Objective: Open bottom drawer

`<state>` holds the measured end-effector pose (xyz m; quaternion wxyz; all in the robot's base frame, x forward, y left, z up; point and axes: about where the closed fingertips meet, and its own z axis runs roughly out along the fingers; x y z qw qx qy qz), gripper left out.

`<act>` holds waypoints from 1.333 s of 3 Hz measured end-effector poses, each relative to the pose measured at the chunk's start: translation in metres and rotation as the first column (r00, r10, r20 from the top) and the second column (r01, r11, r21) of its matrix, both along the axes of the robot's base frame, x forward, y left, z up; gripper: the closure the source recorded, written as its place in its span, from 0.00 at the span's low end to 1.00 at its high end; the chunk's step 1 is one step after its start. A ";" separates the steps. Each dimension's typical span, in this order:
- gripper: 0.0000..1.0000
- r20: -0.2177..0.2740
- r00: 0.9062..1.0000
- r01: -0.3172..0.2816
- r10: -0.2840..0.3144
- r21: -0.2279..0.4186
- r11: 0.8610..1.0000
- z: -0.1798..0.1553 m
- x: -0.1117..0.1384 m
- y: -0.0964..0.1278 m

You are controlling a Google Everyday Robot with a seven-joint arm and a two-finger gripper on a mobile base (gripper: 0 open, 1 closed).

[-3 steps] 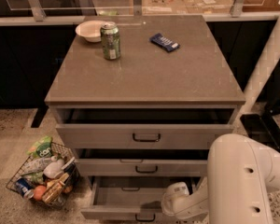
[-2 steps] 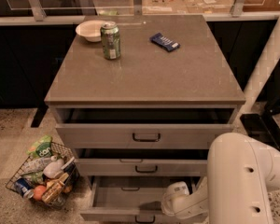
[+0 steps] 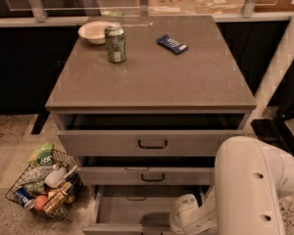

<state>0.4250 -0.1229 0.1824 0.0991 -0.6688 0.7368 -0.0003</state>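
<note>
The bottom drawer (image 3: 132,210) is the lowest of three grey-beige drawers and stands pulled well out, showing its plain grey inside. Its front runs along the picture's lower edge, and its handle is out of view. My gripper (image 3: 184,218) is at the drawer's front right corner, low in the camera view, at the end of my white arm (image 3: 255,190). The middle drawer (image 3: 147,175) and the top drawer (image 3: 152,142) are each pulled out a little, with their black bar handles showing.
On the cabinet top (image 3: 152,77) stand a white bowl (image 3: 94,32), a green can (image 3: 115,43) and a dark blue packet (image 3: 172,43). A wire basket (image 3: 44,185) full of snacks and bottles sits on the floor to the left. A black base (image 3: 274,131) stands to the right.
</note>
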 end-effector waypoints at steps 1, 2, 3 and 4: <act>1.00 0.000 1.000 0.000 0.000 0.000 1.000 0.000 0.001 0.000; 1.00 -0.090 0.996 0.006 -0.006 0.002 1.000 0.001 -0.033 0.007; 1.00 -0.119 0.993 0.006 -0.006 0.003 1.000 0.003 -0.042 0.009; 1.00 -0.177 0.984 0.007 -0.006 0.005 1.000 0.008 -0.065 0.014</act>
